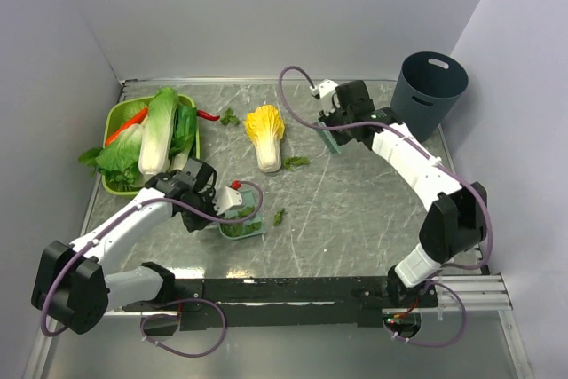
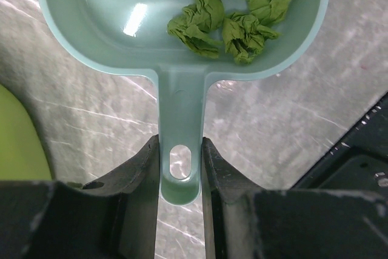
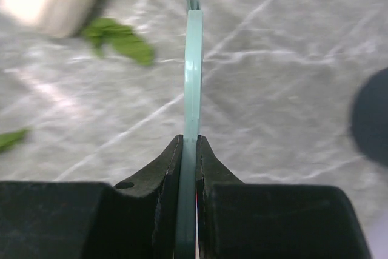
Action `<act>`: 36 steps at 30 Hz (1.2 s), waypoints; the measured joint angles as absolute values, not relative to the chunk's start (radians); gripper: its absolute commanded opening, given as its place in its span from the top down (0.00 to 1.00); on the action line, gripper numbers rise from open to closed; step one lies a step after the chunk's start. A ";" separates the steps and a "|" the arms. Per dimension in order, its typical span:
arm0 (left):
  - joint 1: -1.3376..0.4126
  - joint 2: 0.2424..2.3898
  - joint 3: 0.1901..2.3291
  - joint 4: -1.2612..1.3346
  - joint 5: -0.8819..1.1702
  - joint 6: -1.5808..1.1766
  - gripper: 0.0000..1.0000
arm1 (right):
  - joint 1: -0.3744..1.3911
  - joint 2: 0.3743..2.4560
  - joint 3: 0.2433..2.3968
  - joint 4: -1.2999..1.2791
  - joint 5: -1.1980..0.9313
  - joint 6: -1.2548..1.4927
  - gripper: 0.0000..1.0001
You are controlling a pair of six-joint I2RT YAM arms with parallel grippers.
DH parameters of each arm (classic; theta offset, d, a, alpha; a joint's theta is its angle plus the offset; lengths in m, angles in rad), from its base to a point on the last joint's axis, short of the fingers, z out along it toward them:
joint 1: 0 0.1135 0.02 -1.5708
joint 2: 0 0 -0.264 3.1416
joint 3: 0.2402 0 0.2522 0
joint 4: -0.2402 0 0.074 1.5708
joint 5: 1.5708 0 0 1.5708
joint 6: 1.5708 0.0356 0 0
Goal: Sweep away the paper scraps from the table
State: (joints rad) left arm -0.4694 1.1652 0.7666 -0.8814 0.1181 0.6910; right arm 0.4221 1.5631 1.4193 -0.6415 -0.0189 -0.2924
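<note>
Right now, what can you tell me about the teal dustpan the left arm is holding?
The dustpan is pale teal and looks like glossy plastic. It is a shallow scoop with a raised rim and a flat, narrow handle ending in an oval hanging hole. The left gripper clamps that handle from both sides. Several crumpled green paper scraps lie inside the scoop. It sits low over the table, front left. Whether it touches the surface cannot be told.

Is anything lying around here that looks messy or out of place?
Yes. A few green paper scraps lie loose on the table: one by the cabbage half, one near the red chili, one beside the dustpan. Several more already sit inside it.
</note>
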 measured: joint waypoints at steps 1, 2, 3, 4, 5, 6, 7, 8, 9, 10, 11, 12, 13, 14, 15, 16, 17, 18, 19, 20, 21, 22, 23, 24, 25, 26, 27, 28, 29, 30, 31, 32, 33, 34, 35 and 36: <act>-0.469 1.162 0.767 -0.889 0.120 0.691 0.99 | 0.419 1.578 1.419 -0.623 -0.004 -0.326 1.00; -0.469 1.161 0.767 -0.896 0.125 0.691 0.99 | 0.418 1.591 1.419 -0.601 0.004 -0.358 1.00; -0.470 1.161 0.767 -0.903 0.132 0.690 0.99 | 0.419 1.605 1.419 -0.577 0.010 -0.389 1.00; -0.471 1.161 0.767 -0.908 0.137 0.687 0.99 | 0.421 1.620 1.419 -0.556 0.012 -0.422 1.00; -0.474 1.161 0.767 -0.915 0.142 0.685 0.99 | 0.421 1.635 1.419 -0.535 0.011 -0.456 1.00; -0.478 1.161 0.767 -0.918 0.145 0.682 0.99 | 0.421 1.652 1.419 -0.517 0.010 -0.490 1.00; -0.485 1.161 0.766 -0.923 0.146 0.674 0.99 | 0.421 1.668 1.419 -0.503 0.008 -0.527 1.00; -0.491 1.161 0.764 -0.925 0.146 0.666 0.99 | 0.422 1.682 1.418 -0.487 0.006 -0.561 1.00; -0.497 1.161 0.760 -0.926 0.147 0.659 0.99 | 0.423 1.694 1.412 -0.462 0.001 -0.599 1.00; -0.506 1.161 0.756 -0.931 0.149 0.650 0.99 | 0.423 1.701 1.399 -0.436 -0.006 -0.642 1.00; -0.512 1.161 0.755 -0.938 0.151 0.642 0.99 | 0.423 1.704 1.386 -0.417 -0.012 -0.680 1.00; -0.516 1.161 0.755 -0.943 0.153 0.632 0.99 | 0.425 1.705 1.374 -0.407 -0.019 -0.714 1.00; -0.520 1.160 0.755 -0.947 0.154 0.622 0.99 | 0.427 1.705 1.368 -0.403 -0.024 -0.740 1.00; -0.522 1.160 0.755 -0.951 0.156 0.611 0.99 | 0.429 1.707 1.367 -0.402 -0.030 -0.768 1.00; -0.524 1.160 0.755 -0.953 0.158 0.603 0.99 | 0.431 1.710 1.367 -0.395 -0.035 -0.794 1.00; -0.525 1.161 0.755 -0.955 0.160 0.593 0.99 | 0.435 1.712 1.367 -0.386 -0.039 -0.820 1.00; -0.527 1.162 0.755 -0.956 0.162 0.583 0.99 | 0.441 1.715 1.367 -0.378 -0.042 -0.842 1.00; -0.528 1.163 0.755 -0.955 0.162 0.575 0.99 | 0.450 1.718 1.367 -0.375 -0.051 -0.864 1.00; -0.529 1.166 0.756 -0.956 0.164 0.566 0.99 | 0.458 1.721 1.367 -0.376 -0.061 -0.878 1.00; -0.531 1.169 0.758 -0.955 0.165 0.558 0.99 | 0.471 1.723 1.367 -0.380 -0.075 -0.896 1.00; -0.533 1.174 0.761 -0.954 0.165 0.551 0.99 | 0.481 1.723 1.365 -0.382 -0.081 -0.908 1.00; -0.535 1.178 0.764 -0.953 0.165 0.544 0.99 | 0.498 1.723 1.358 -0.381 -0.089 -0.921 1.00; -0.537 1.180 0.766 -0.952 0.165 0.538 0.99 | 0.512 1.723 1.353 -0.382 -0.094 -0.928 1.00; -0.538 1.181 0.768 -0.951 0.165 0.534 0.99 | 0.533 1.723 1.345 -0.389 -0.099 -0.933 1.00; -0.538 1.181 0.769 -0.950 0.164 0.533 0.99 | 0.545 1.723 1.337 -0.395 -0.101 -0.935 1.00; -0.539 1.181 0.769 -0.948 0.163 0.531 0.99 | 0.562 1.723 1.330 -0.411 -0.104 -0.936 1.00; -0.539 1.181 0.769 -0.948 0.163 0.529 0.99 | 0.578 1.723 1.321 -0.425 -0.106 -0.936 1.00; -0.539 1.181 0.769 -0.948 0.163 0.528 0.99 | 0.594 1.723 1.313 -0.443 -0.104 -0.937 1.00; -0.540 1.181 0.769 -0.947 0.163 0.525 0.99 | 0.611 1.722 1.301 -0.458 -0.098 -0.939 1.00; -0.541 1.181 0.769 -0.947 0.164 0.524 0.99 | 0.621 1.720 1.293 -0.466 -0.094 -0.941 1.00; -0.542 1.181 0.769 -0.947 0.164 0.519 0.99 | 0.630 1.715 1.280 -0.471 -0.091 -0.942 1.00; -0.543 1.181 0.769 -0.944 0.164 0.514 0.99 | 0.636 1.704 1.267 -0.479 -0.089 -0.944 1.00; -0.543 1.180 0.769 -0.942 0.164 0.511 0.99 | 0.640 1.691 1.256 -0.491 -0.088 -0.944 1.00; -0.544 1.180 0.769 -0.940 0.164 0.509 0.99 | 0.641 1.679 1.250 -0.505 -0.088 -0.943 1.00; -0.545 1.180 0.769 -0.940 0.164 0.506 0.99 | 0.645 1.662 1.250 -0.538 -0.089 -0.939 1.00; -0.545 1.180 0.769 -0.940 0.164 0.504 0.99 | 0.648 1.650 1.250 -0.555 -0.089 -0.930 1.00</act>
